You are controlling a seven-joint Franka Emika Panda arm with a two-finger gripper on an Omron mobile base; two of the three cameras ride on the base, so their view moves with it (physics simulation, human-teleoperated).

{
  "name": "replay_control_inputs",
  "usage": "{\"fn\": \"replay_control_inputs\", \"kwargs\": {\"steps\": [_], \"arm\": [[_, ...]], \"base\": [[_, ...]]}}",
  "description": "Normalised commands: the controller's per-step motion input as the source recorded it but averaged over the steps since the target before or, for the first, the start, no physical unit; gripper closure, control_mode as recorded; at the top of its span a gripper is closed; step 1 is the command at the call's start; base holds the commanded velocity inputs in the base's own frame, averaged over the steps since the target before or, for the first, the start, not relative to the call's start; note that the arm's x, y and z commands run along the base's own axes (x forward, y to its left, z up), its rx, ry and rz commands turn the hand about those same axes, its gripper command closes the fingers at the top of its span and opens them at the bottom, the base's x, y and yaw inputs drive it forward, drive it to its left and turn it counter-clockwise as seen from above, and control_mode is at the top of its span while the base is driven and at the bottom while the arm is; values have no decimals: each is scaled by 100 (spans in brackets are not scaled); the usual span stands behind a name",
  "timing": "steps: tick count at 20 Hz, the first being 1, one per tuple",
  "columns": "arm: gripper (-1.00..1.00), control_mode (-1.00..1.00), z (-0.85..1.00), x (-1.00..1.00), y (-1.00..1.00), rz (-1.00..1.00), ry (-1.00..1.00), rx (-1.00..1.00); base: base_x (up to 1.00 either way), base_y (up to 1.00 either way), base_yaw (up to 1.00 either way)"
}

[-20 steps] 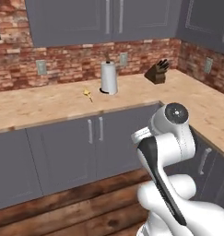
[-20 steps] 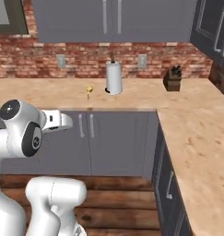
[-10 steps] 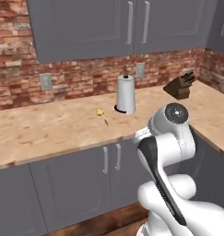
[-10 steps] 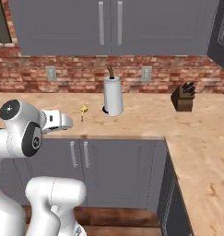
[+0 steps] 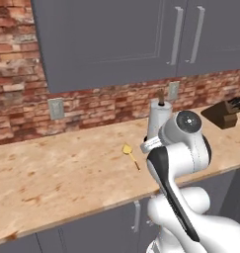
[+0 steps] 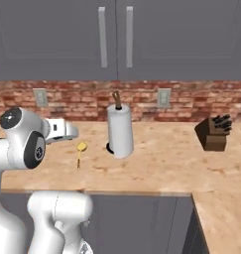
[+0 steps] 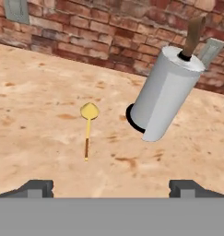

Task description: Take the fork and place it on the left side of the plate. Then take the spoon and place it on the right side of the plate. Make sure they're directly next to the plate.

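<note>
Spoon (image 7: 87, 125) lies flat on the wooden surface (image 7: 35, 120), its yellow-gold bowl toward the brick wall (image 7: 109, 23) and its slim handle pointing back toward the hand. In the hand view the two dark fingertips (image 7: 37, 187) sit far apart at the bottom corners, so the jaws are spread wide and hold nothing; the spoon lies ahead of them, between their lines but nearer the left-hand tip, and well clear of both.

The hand view shows the spoon closest, with a paper towel roll (image 7: 165, 99) just beside it, standing on a dark round base with a brown spindle poking from its top. In this view the roll leans, which is the camera's roll.

The left base view shows the spoon (image 5: 130, 154) on the surface (image 5: 57, 183) just left of the white arm (image 5: 180, 148), with the towel roll (image 5: 158, 118) partly behind the arm. It also shows a knife block (image 5: 224, 114) far to the right and an outlet (image 5: 56, 108) on the wall.

The right base view sets the spoon (image 6: 80, 152) between the arm's forward end (image 6: 60, 130) and the towel roll (image 6: 120, 131), all near one another. The knife block (image 6: 213, 133), knife handles sticking out of its top, stands well apart to the right. Grey cabinets (image 6: 117, 39) hang above.
</note>
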Motion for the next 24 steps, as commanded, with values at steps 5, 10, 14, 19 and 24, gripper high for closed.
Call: {"fn": "replay_control_inputs", "kwargs": {"steps": [5, 10, 14, 19, 24], "arm": [[-100, 100, 0, 0, 0, 0, 0, 0], [-100, 100, 0, 0, 0, 0, 0, 0], [-100, -100, -68, 1, 14, -1, 18, 0], [-100, -100, -85, 40, 8, -2, 27, 3], [-100, -100, -53, 59, 16, -5, 19, 3]], "base": [[67, 24, 0], [20, 7, 0], [0, 0, 0], [0, 0, 0], [0, 0, 0]]}}
